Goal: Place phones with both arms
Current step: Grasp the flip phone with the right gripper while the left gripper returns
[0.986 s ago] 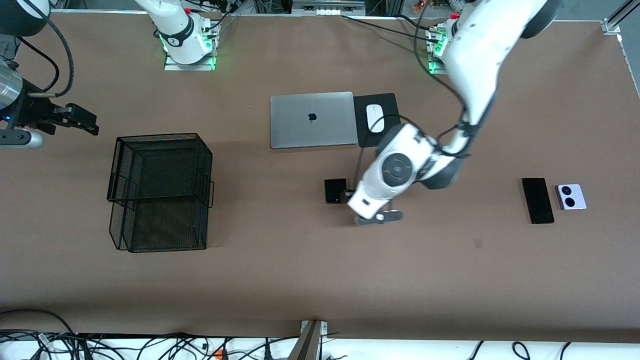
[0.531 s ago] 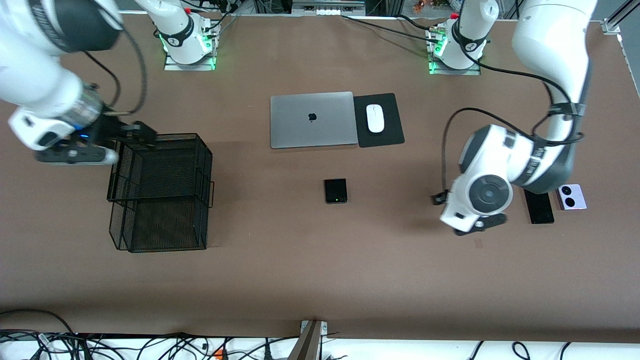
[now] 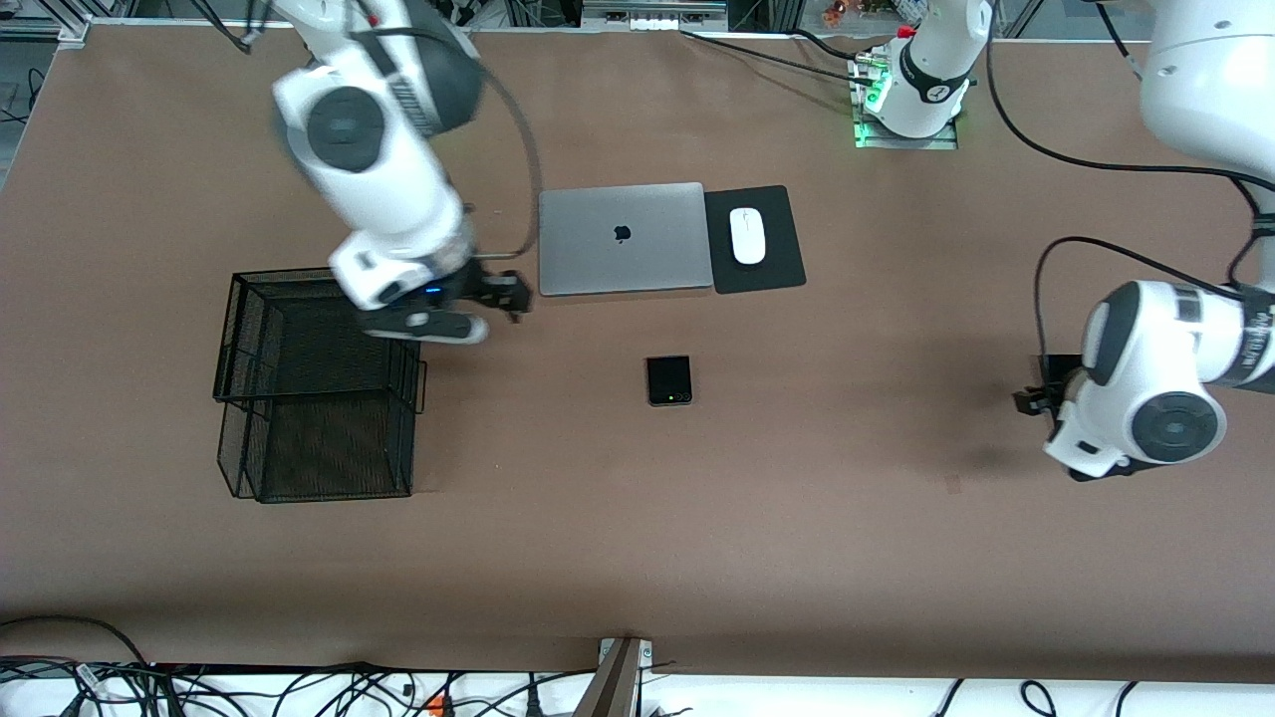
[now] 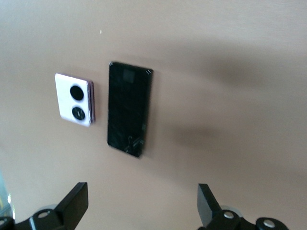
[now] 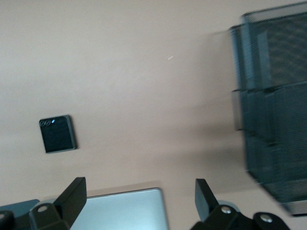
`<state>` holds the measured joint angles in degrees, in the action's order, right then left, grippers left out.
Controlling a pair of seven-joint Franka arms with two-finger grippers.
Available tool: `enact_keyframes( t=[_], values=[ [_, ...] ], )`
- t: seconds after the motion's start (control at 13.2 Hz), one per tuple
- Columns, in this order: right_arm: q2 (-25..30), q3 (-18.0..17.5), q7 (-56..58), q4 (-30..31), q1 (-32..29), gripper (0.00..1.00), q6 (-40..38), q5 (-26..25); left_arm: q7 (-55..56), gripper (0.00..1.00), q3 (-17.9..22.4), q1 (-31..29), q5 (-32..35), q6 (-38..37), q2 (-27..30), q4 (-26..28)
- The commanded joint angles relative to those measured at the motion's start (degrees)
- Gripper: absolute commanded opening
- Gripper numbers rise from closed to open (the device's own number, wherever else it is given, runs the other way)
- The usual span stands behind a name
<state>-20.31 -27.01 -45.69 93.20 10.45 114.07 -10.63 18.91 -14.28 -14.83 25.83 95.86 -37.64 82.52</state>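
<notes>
The small squarish black phone point(image 3: 668, 380) lies flat near the middle of the table, nearer the front camera than the closed grey laptop point(image 3: 622, 238) and clear of everything else. The right gripper point(image 3: 496, 291) hangs over bare table between the black wire-mesh basket point(image 3: 317, 383) and the laptop's corner, its fingers point(image 5: 71, 195) spread wide and empty. From there the phone lies toward the front edge of the table and toward the left arm's end. Being nearly square, it has no long axis to line up with. The right arm looks much the nearer of the two to this phone.

The long slim black phone point(image 4: 129, 109) and the lilac-white phone point(image 4: 75, 98) with two round lenses lie side by side, just apart, near the left arm's end of the table. In the front view the left arm's wrist covers nearly all of them. The left gripper point(image 4: 139, 206) hangs over them, fingers spread and empty. In its wrist view the slab's long axis runs roughly from the fingers away, so the jaws already straddle its narrow width. It is probably the easier first pick.

A white mouse point(image 3: 747, 235) rests on a black pad point(image 3: 772, 264) beside the laptop, out of both arms' way.
</notes>
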Motion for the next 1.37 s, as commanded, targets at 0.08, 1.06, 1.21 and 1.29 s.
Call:
enact_keyframes(
  t=[0.08,1.06,1.21,1.29],
  values=[
    [-12.3,-1.3,-11.3,-9.8,10.3,1.0,-0.2,-11.1,-9.9,1.0,-1.0,-6.2,0.8,7.1,-1.9,2.7],
    [-34.7,0.1,-13.5,-26.6,21.1,1.0,9.6,-24.6,-14.6,1.0,-1.7,-15.5,-3.2,30.6,-3.0,17.3],
    [-35.8,1.6,-13.5,-26.6,21.1,1.0,12.8,-25.4,-14.7,1.0,-1.7,-15.6,-3.2,30.8,-3.3,17.3],
    [-36.5,1.9,-13.7,-26.6,20.9,1.0,14.4,-25.5,-15.0,1.0,-1.7,-15.6,-3.2,30.8,-3.1,17.3]
  ],
)
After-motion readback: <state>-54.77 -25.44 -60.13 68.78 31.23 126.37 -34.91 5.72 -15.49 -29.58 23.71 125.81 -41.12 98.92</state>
